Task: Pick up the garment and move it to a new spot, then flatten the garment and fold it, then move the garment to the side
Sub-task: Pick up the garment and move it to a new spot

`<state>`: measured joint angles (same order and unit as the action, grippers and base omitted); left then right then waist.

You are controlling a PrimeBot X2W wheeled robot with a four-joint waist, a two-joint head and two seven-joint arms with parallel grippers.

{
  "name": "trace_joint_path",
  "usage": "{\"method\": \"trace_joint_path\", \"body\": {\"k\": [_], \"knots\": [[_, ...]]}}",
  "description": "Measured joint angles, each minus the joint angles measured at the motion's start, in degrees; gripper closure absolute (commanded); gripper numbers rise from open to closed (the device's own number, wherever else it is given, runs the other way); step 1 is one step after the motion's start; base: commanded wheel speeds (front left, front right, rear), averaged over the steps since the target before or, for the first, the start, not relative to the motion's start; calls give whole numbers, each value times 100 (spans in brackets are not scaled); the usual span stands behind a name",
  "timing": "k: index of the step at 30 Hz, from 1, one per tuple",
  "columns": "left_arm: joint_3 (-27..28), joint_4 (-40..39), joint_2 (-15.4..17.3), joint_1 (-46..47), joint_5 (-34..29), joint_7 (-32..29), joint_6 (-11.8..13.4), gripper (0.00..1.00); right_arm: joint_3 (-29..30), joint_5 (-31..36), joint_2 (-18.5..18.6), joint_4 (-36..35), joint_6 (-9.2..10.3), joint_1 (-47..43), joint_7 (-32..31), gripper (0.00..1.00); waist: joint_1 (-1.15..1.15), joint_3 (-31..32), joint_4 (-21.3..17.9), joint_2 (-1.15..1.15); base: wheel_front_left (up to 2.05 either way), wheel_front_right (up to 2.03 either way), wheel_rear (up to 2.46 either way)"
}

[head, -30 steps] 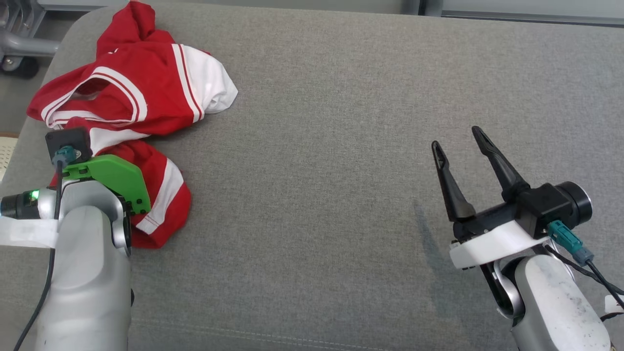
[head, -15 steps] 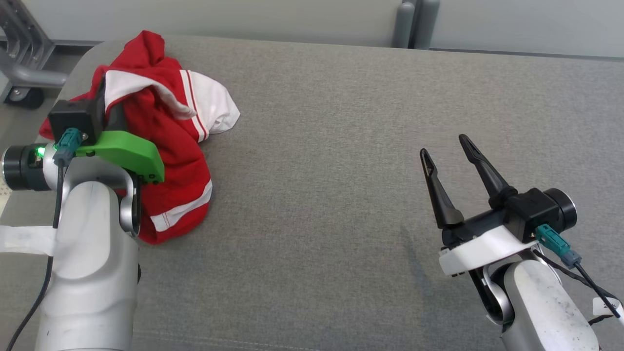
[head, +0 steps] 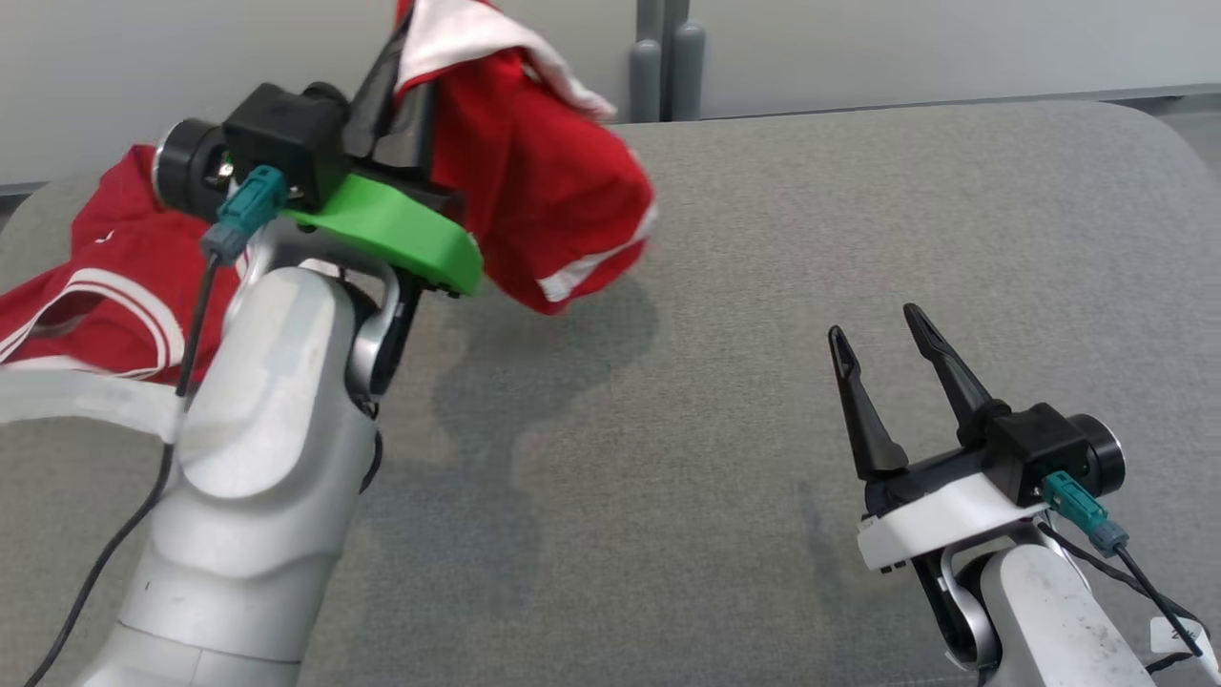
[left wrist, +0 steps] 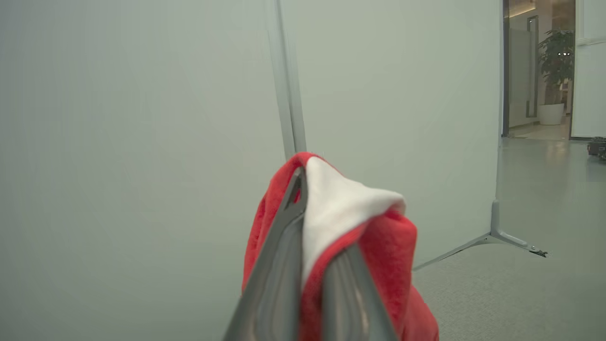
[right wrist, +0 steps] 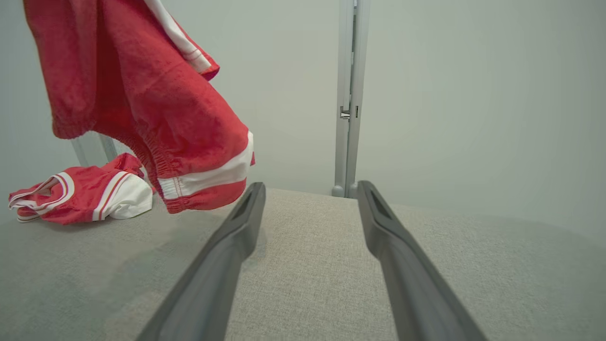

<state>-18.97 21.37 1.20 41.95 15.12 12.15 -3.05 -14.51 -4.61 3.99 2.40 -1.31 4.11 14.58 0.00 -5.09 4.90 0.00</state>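
Evidently left claw (left wrist: pixel 316 222) grips the red-and-white garment (head: pixel 544 181), judged soft, light, hanging limp; right claw (head: pixel 875 324) spread, empty. Advise gripping its striped hem (head: pixel 584 275).

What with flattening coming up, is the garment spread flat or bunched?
Bunched. The garment hangs crumpled from the shut left gripper, its other end clear of the cushion.

Grey woven-fabric counter (head: pixel 811 210), padded look, rounded far corners. Crumpled at far left corner, resting directly on fabric: red jersey (head: pixel 100 234) with white stripes and white panel, neck opening showing. Soft dark shadow on fabric left of centre.
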Motion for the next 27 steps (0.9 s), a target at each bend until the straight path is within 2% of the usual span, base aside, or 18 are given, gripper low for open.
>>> {"method": "trace_joint_path", "body": {"k": [5,12,17,23,27], "knots": [[-762,-107,-5,49,542,-189,59,100,-18,-1,-20,-23,48,-71,0,0,0,56,-395,0,0,0,0],[-1502,304,8,-364,730,-611,450,100,-142,-1,-35,-55,40,-147,0,0,0,39,-963,0,0,0,0],[-1399,758,16,-470,436,-740,855,100,-314,-10,-46,-98,-29,-112,0,0,0,-61,-1360,0,0,0,0],[-1126,1314,65,-364,-158,-706,918,100,-382,-109,-51,-98,-80,-47,0,0,0,-255,-1800,0,0,0,0],[-959,1720,460,-337,-404,-704,981,100,-398,-112,-55,-107,-113,57,0,0,0,-400,-2018,0,0,0,0]]}}
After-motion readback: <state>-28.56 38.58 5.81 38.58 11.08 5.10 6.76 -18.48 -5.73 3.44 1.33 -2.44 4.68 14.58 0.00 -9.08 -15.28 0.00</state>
